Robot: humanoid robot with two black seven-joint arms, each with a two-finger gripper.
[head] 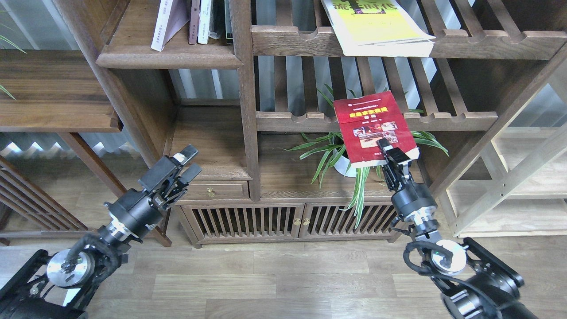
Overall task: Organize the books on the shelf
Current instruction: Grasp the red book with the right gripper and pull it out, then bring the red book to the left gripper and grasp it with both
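Note:
My right gripper (pixel 390 153) is shut on the lower edge of the red book (pixel 374 128), which has a yellow title band and photos. It holds the book in the air, tilted, in front of the lower slatted rail and above the plant. A larger yellow-green book (pixel 376 26) lies on the upper slatted shelf and overhangs its front. At the top left a white book (pixel 165 22) leans on the solid dark-brown shelf (pixel 168 57) beside thin upright books. Low on the left, my left gripper (pixel 186 163) is open and holds nothing.
A potted spider plant (pixel 343 157) stands on the cabinet top under the held book. A vertical post (pixel 248 97) divides the narrow compartment from the slatted shelves (pixel 443 119). A drawer (pixel 210 191) and slatted doors sit below. A light wooden frame (pixel 514 177) stands at the right.

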